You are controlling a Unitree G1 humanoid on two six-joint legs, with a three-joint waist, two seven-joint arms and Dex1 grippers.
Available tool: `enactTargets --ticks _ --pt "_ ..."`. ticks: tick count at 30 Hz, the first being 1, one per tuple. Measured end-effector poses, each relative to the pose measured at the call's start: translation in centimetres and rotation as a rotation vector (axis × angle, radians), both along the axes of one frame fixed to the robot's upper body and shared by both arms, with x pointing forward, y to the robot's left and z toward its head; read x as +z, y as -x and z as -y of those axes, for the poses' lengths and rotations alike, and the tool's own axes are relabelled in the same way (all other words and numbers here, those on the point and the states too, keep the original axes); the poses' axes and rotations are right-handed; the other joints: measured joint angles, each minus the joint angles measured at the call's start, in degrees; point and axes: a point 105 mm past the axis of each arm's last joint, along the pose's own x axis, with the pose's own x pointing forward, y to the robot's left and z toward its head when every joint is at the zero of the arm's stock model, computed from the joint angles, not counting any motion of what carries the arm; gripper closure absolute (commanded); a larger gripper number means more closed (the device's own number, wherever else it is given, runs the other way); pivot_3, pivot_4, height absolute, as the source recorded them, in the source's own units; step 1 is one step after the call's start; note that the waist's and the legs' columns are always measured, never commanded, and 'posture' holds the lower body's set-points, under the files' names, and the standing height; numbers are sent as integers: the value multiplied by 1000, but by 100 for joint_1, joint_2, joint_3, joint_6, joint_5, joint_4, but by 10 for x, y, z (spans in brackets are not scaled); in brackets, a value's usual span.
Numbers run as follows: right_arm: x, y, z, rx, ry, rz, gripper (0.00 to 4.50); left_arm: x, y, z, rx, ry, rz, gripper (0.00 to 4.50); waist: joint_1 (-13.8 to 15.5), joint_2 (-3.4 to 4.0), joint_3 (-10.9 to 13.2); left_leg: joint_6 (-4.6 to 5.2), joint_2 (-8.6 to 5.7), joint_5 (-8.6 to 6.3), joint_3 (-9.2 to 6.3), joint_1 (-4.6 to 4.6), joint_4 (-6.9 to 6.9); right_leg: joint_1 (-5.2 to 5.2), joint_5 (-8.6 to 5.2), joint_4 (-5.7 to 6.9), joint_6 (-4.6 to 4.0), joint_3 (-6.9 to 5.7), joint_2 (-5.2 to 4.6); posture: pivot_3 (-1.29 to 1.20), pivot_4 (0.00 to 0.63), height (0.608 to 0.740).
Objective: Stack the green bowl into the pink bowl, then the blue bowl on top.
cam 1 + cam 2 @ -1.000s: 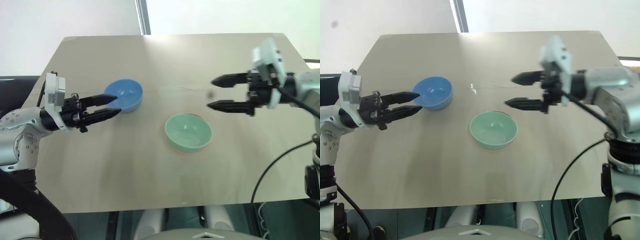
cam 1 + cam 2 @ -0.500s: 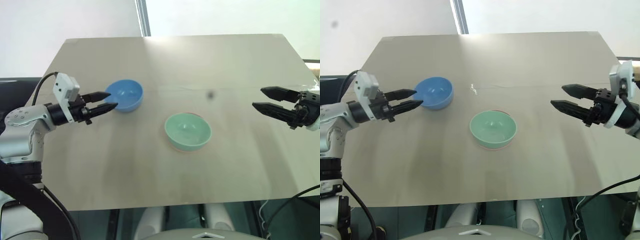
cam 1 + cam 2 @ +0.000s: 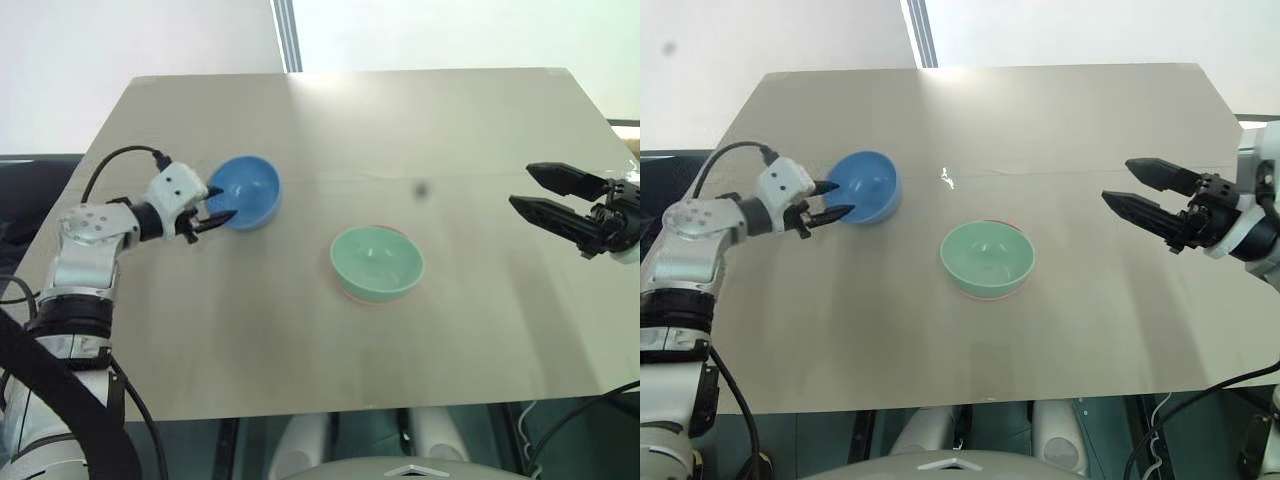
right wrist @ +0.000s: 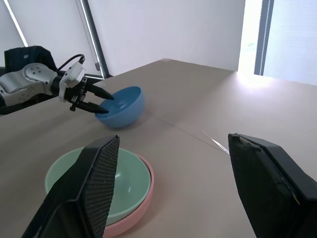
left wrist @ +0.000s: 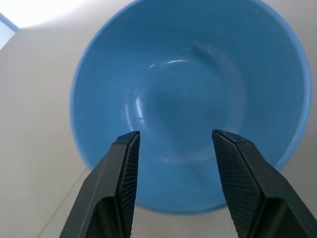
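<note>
- Blue bowl [image 3: 246, 190]: stood tilted on the tan table [image 3: 400, 130], toward the robot's left, well apart from the other two bowls.
- Green bowl [image 3: 377, 262]: sat nested in the pink bowl [image 4: 141, 191] near the table's middle; only a thin pink rim showed beneath it. The first stacking step was judged complete.
- Left gripper [image 3: 218, 205]: was at the blue bowl's near rim, jaws spread, one finger [image 5: 121, 171] and its partner framing the bowl's wall in the left wrist view. No contact with the rim could be confirmed.
- Right gripper [image 3: 548, 194]: hung above the table's right edge, well clear of all bowls, jaws spread wide and empty.
- Step in hand, as judged: grasping the blue bowl by its rim.
- Advice for the grasp: one finger should pass inside the rim and one outside, deep enough that the smooth plastic wall did not slip out.
- Advice for the transfer: the bowl should be lifted level, carried over the green bowl and lowered centred before release, so that it seated rather than tipped.
</note>
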Motion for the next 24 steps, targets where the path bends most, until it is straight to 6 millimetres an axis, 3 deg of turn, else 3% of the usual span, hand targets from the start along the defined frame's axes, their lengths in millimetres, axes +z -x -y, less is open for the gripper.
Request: enactTargets --ticks 6,10,18,24 --pt "0 0 2 -18 -2 11 692 -8 -3 10 -63 -81 6 2046 -8 0 0 0 0 0 -1 -2 9 0 0 7 0 -1 1 0 150 740" --pt "-5 1 4 -36 -3 1 692 12 -6 21 -141 -99 54 2046 -1 0 0 1 -3 -1 -5 -8 30 1 0 17 0 -5 0 0 150 740" --pt "-4 2 5 -49 9 14 692 14 -1 23 -189 -116 28 2046 -12 0 0 2 -4 -1 -5 -5 51 1 0 44 1 -1 4 0 150 740" --pt "-2 2 6 -51 21 28 692 30 9 32 -266 -139 12 2046 -8 0 0 2 -4 -1 -6 -7 55 3 0 43 1 -2 5 0 150 740"
